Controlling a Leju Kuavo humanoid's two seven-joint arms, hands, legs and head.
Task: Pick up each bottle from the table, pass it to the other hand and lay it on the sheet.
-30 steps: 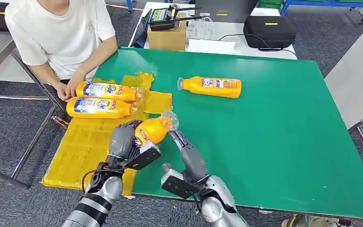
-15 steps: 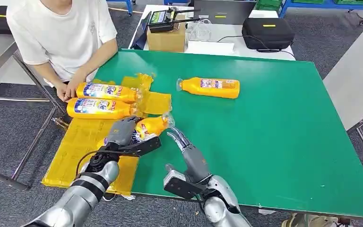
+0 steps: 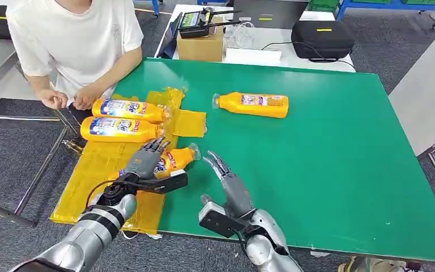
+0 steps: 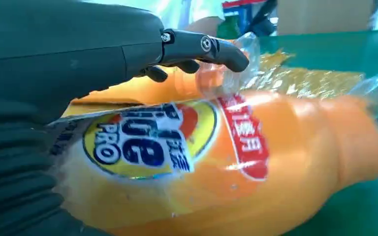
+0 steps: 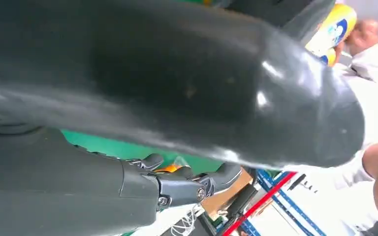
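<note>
Bottles done: two (image 3: 126, 109) (image 3: 117, 130) on sheet (image 3: 93, 187), just beyond left hand (image 3: 141, 164).
L hand: we see it releasing third bottle (image 3: 173, 161) over sheet edge.
R hand (image 3: 229, 184): fingers spread, holding nothing, just beside it.
Left: fourth bottle (image 3: 253, 105), well beyond R hand.

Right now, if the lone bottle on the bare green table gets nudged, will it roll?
Likely yes: the lone bottle lies on its side, round-bodied, on smooth green table. It looks full of orange liquid, so probably heavy. Its glossy label may be slippery.

bottle (image 4: 216, 162) label reads "pro"; also "Tide".
</note>
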